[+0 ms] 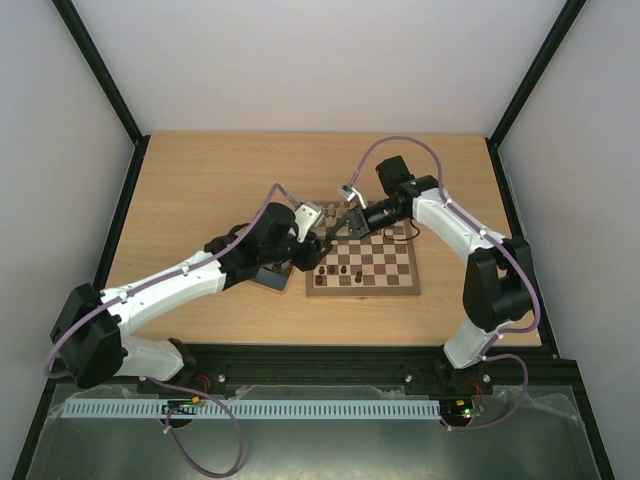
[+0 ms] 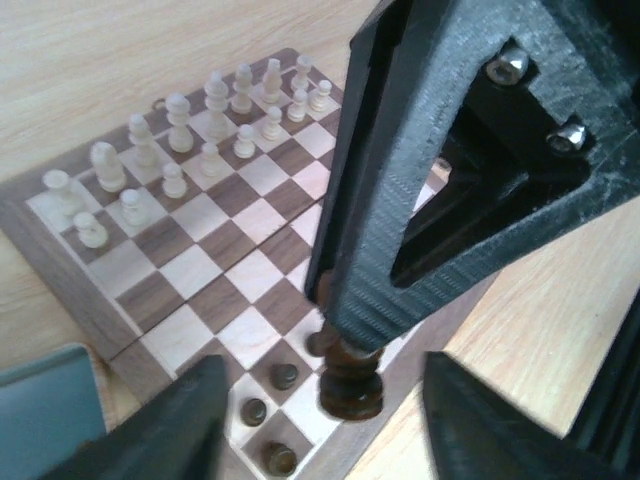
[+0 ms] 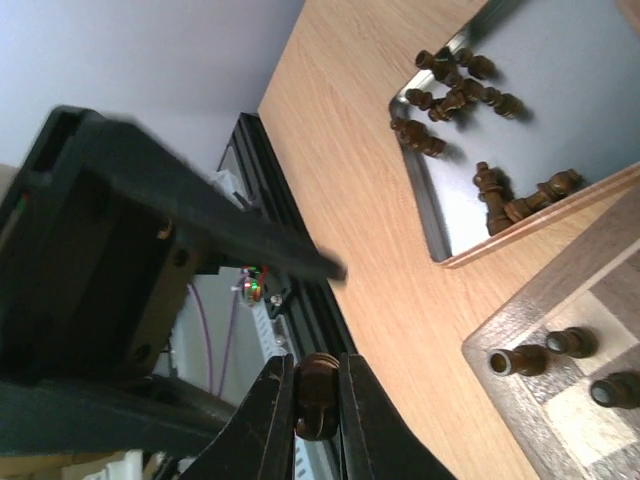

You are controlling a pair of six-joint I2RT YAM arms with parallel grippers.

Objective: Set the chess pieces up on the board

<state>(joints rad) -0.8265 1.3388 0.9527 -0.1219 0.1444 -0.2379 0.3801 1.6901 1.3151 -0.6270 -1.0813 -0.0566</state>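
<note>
The board (image 1: pixel 385 270) lies right of centre; it also shows in the left wrist view (image 2: pixel 200 270). My right gripper (image 3: pixel 318 390) is shut on a dark chess piece (image 3: pixel 320 400) and holds it upright over the board's left edge (image 2: pixel 350 385). My left gripper (image 2: pixel 322 410) is open, its fingers (image 2: pixel 170 430) wide on either side of that piece without touching it. Several dark pawns (image 2: pixel 285 376) stand on the near squares. More dark pieces (image 3: pixel 460 90) lie in the metal tray (image 3: pixel 560 50).
Cream pieces (image 2: pixel 180 120) fill the board's far rows. The tray (image 1: pixel 275 278) sits just left of the board, partly under my left arm. Both grippers crowd together above the board's left edge (image 1: pixel 325 238). A black frame rail (image 3: pixel 290 250) runs along the table's edge.
</note>
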